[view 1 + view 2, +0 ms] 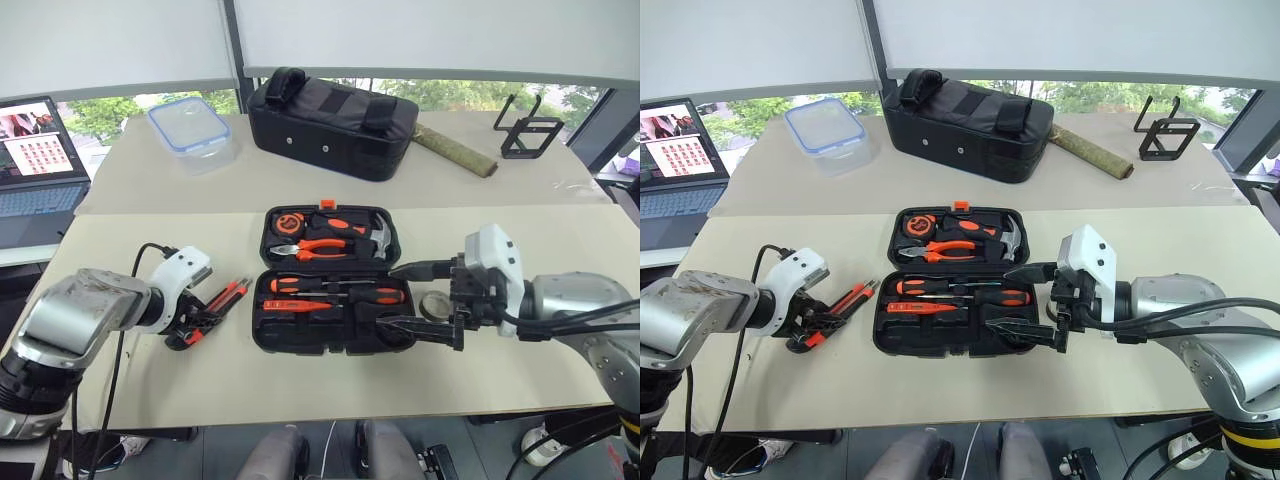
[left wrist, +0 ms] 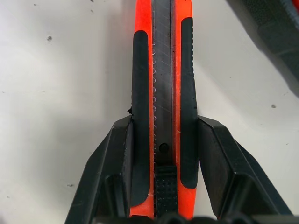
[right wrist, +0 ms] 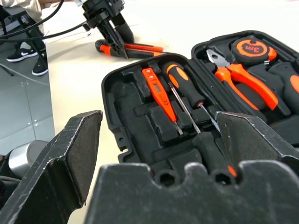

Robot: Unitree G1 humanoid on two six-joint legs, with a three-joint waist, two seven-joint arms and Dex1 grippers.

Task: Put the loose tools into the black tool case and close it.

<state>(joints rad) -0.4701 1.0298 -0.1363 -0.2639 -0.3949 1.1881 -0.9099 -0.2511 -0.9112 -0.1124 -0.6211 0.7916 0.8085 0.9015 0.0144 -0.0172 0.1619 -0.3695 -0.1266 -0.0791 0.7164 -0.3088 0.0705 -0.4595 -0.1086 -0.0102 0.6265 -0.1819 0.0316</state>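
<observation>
I see the orange-and-black utility knife (image 2: 162, 93) flat on the counter (image 1: 420, 385), left tool (image 2: 163, 140) closing round it, beside the open black moulded-plastic tool case (image 1: 265, 335). Three screwdrivers (image 1: 330, 291) inside. Right tool (image 1: 405, 297) gapes empty above the case.

Utility knife (image 2: 163, 93) cut off at top and bottom frame edges in left wrist view; blade tip unseen. Laptop (image 1: 35, 165) cropped by left edge. Tape roll (image 1: 436, 304) right of tool case (image 1: 330, 280) partly hidden behind right gripper (image 1: 405, 296). Laptop screen content too small to read.
</observation>
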